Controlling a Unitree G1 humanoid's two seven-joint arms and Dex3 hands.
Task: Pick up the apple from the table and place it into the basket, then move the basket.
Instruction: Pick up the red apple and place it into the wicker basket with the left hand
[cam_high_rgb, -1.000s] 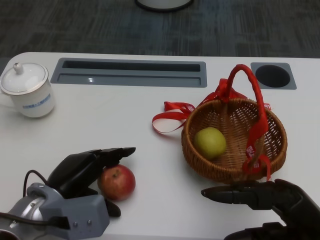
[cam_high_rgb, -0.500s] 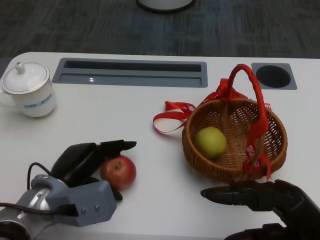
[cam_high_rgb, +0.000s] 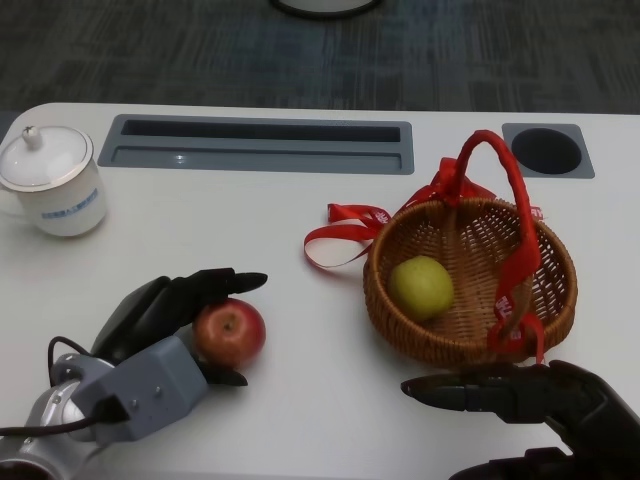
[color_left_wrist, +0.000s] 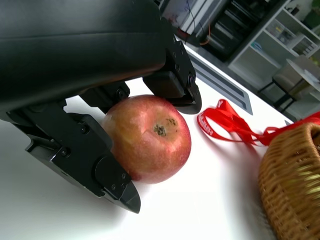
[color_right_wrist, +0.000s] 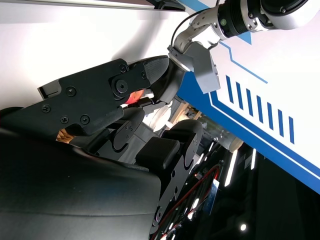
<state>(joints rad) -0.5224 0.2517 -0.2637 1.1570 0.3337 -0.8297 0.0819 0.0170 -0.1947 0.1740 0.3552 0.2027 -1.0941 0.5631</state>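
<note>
Cradling the round red apple (cam_high_rgb: 230, 331) between upper fingers and a lower digit, the black left hand (cam_high_rgb: 175, 320) sits at about seven o'clock on the white bench (cam_high_rgb: 240, 230); the wrist view shows the black pads touching the fruit on both sides, so I judge it grasped, though it seems to rest on the bench surface, not yet lifted. That pincer hold suits a smooth, glossy, slightly speckled skin that could slip from a one-sided push. The woven brown wicker basket (cam_high_rgb: 470, 335) stands at about three o'clock, well apart from the apple, its red-wrapped arched handle (cam_high_rgb: 505, 175) upright and a loose red ribbon (cam_high_rgb: 345, 235) trailing toward the centre; a yellow-green apple (cam_high_rgb: 420, 285) lies inside. The black right hand (cam_high_rgb: 520, 395) waits just beside the basket's near rim, fingers extended and holding nothing, likely placed for moving the basket. A white lidded ceramic cup (cam_high_rgb: 52, 180) stands at ten o'clock.
</note>
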